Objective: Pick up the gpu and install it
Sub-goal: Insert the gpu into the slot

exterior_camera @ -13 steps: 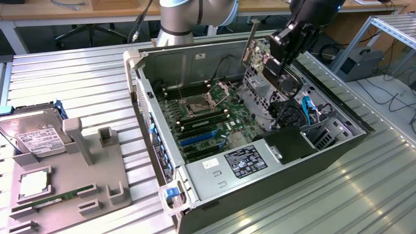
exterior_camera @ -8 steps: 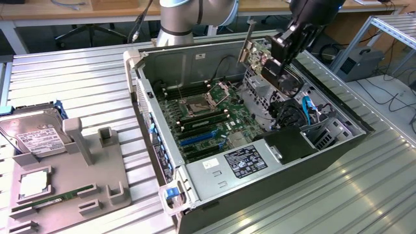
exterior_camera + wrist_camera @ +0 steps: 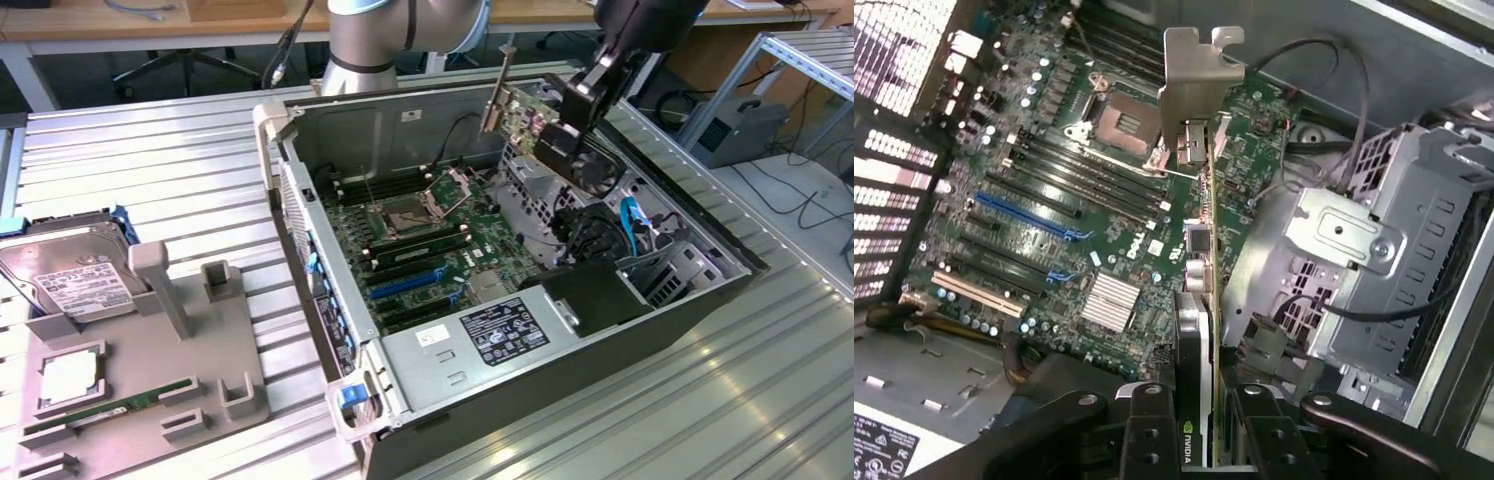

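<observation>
Tool [image 3: 1201,420] clamps gpu [image 3: 1199,250] above open computer case [image 3: 387,130].

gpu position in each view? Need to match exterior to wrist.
Exterior view: gpu held by the gripper above the open case, toward the exterior view's right.
Wrist view: gpu seen edge-on, clamped in the gripper, over the motherboard.
Shared landmark: CPU socket.
</observation>
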Tool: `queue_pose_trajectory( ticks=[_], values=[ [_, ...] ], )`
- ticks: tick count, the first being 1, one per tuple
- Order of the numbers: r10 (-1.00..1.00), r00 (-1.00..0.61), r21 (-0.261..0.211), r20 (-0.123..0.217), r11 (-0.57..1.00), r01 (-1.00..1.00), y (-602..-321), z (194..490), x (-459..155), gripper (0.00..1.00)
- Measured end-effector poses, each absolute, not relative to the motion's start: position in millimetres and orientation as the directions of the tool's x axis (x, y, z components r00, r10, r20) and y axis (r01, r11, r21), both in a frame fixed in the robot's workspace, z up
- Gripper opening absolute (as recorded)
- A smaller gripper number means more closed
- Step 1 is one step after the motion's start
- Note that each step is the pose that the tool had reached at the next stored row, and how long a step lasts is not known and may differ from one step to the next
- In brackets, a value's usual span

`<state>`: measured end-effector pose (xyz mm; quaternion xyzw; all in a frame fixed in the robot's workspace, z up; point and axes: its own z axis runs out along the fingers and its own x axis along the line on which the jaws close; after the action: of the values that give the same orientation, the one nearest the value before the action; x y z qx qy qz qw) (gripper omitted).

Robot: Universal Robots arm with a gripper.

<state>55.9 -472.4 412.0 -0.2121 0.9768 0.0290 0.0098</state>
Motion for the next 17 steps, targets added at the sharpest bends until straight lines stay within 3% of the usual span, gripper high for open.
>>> queue_pose_trajectory(
  ticks=[8, 17],
  values=[
    [-0.689, -0.724, 0.053, -0.032, 0.722, -0.690, -472.4, 411.7, 55.9, 0.27],
    [-0.810, -0.586, 0.053, -0.032, 0.584, -0.810, -472.4, 411.5, 55.8, 0.27]
  ],
)
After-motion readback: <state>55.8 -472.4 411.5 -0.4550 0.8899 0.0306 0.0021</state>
